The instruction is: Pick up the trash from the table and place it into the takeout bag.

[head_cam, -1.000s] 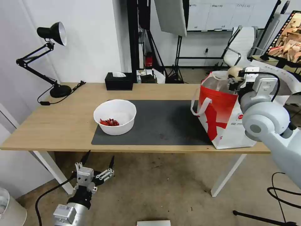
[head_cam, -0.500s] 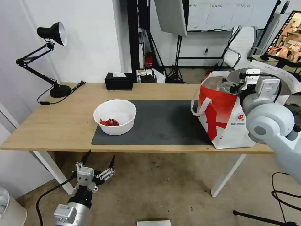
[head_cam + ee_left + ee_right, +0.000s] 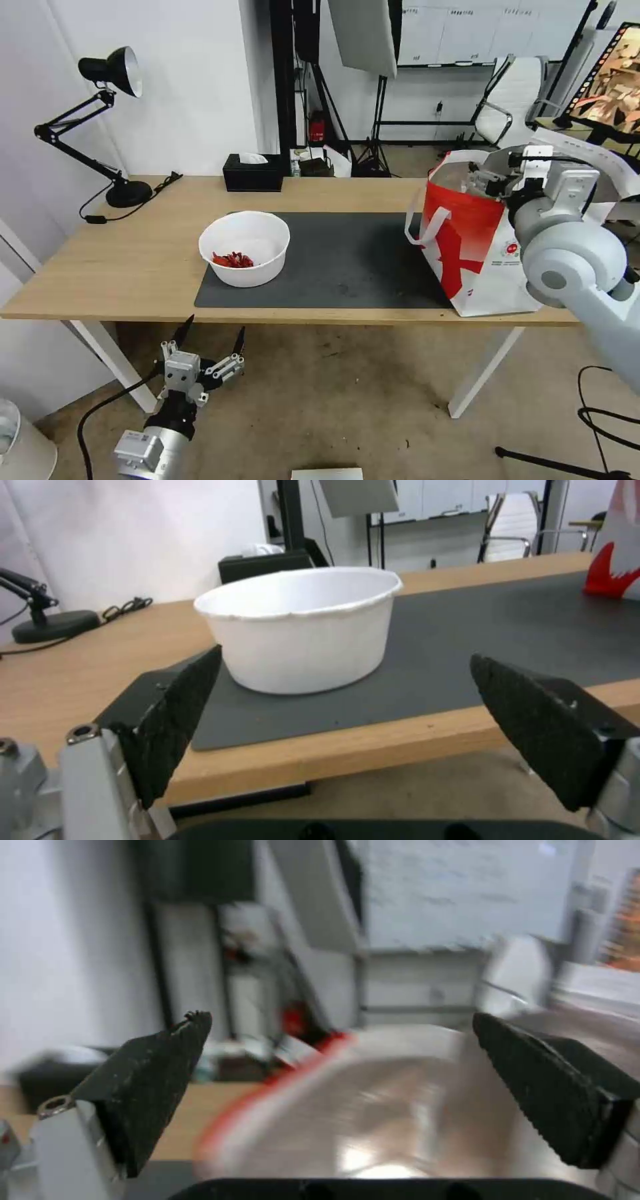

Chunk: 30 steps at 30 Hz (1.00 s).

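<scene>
A white round bowl (image 3: 244, 257) with red scraps stands on the left end of the dark grey mat (image 3: 347, 260) on the light-wood table (image 3: 133, 267). At the table's right end stands the red and white takeout bag (image 3: 467, 253). My right gripper (image 3: 481, 179) hovers open over the bag's mouth; in the right wrist view the right gripper (image 3: 340, 1017) is spread with nothing in it, above the silver foil lining (image 3: 373, 1120). My left gripper (image 3: 212, 330) is held open in front of the table's front edge, and in its wrist view the left gripper (image 3: 343, 660) faces the bowl (image 3: 300, 625).
A black desk lamp (image 3: 110, 70) and its base sit at the table's far left. A black tissue box (image 3: 253, 172) stands at the back edge. A white bin (image 3: 20, 443) is on the floor at the left, and light stands and a chair (image 3: 513, 93) are behind the table.
A second ago my right gripper held a beige round lump over the bag. It has opened and the lump is gone from view. The left arm has hardly moved.
</scene>
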{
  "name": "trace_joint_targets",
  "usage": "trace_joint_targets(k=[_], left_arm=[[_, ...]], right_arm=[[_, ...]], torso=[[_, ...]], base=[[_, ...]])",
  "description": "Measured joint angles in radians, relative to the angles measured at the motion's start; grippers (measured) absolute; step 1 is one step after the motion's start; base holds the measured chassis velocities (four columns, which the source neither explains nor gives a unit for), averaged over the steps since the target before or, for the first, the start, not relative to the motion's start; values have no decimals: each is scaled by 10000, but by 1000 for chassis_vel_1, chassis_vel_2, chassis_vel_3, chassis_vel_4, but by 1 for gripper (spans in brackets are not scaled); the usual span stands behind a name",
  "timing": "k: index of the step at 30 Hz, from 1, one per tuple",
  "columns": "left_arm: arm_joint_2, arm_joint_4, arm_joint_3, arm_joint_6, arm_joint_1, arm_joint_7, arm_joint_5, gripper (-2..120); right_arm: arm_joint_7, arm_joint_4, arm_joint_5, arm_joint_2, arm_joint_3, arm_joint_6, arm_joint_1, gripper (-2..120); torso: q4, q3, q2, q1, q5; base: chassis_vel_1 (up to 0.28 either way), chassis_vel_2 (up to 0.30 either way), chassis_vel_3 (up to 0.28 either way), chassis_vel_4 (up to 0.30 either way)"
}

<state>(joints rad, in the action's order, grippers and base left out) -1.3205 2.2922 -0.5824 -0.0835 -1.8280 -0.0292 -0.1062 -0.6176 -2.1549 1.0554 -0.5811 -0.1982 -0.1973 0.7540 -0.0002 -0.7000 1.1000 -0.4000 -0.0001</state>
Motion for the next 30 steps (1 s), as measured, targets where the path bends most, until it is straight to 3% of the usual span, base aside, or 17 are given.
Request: trace_joint_targets(k=[1, 3, 4, 6, 7, 9, 10, 12, 13, 15, 20, 30], left_arm=[[0, 0, 0, 0, 0, 0, 0, 100], [-139, 78, -130, -80, -77, 1, -13, 100], [-139, 78, -130, -80, -77, 1, -13, 100], [-409, 262, -420, -198, -250, 17, -37, 100], [-409, 262, -420, -198, -250, 17, -37, 100], [-474, 310, -522, -209, -250, 29, -68, 100], [-474, 310, -522, -209, -250, 29, -68, 100], [-474, 299, -527, -215, -228, 31, -75, 100], [-474, 299, -527, -215, -228, 31, -75, 100], [-477, 229, -466, -225, -216, 31, -72, 100], [-498, 91, -328, -232, -189, 29, -31, 100], [-485, 36, -263, -233, -175, 17, -5, 100]], right_arm=[[0, 0, 0, 0, 0, 0, 0, 100], [901, -367, -646, -96, -254, 1270, 935, 100], [901, -367, -646, -96, -254, 1270, 935, 100], [2062, -680, -1899, -606, -603, 2742, 2655, 100], [2062, -680, -1899, -606, -603, 2742, 2655, 100], [2733, -875, -2881, -1128, -1138, 3442, 4484, 100], [2733, -875, -2881, -1128, -1138, 3442, 4484, 100], [3416, -996, -3886, -1847, -1984, 3962, 6593, 100], [3416, -996, -3886, -1847, -1984, 3962, 6593, 100], [3874, -894, -4783, -2519, -2498, 4385, 8373, 100], [4197, -441, -5962, -3221, -2674, 4625, 9876, 100], [4001, -97, -6352, -3421, -2326, 4133, 9843, 100]], torso=[[0, 0, 0, 0, 0], [-2, 1, 0, 1, -3], [-2, 1, 0, 1, -3], [10, -1, 0, 0, 1], [10, -1, 0, 0, 1], [3, 0, 0, 0, 2], [3, 0, 0, 0, 2], [-1, 2, 1, 2, 2], [-1, 2, 1, 2, 2], [-2, 2, 1, 1, -1], [-1, 2, 1, 3, -1], [3, 0, 1, 1, 0]], base=[[0, 0, 0, 0], [0, 0, 0, 0], [0, 0, 0, 0], [0, 0, 0, 0], [0, 0, 0, 0], [0, 0, 0, 0], [0, 0, 0, 0], [0, 0, 0, 0], [0, 0, 0, 0], [0, 0, 0, 0], [0, 0, 0, 0], [0, 0, 0, 0]])
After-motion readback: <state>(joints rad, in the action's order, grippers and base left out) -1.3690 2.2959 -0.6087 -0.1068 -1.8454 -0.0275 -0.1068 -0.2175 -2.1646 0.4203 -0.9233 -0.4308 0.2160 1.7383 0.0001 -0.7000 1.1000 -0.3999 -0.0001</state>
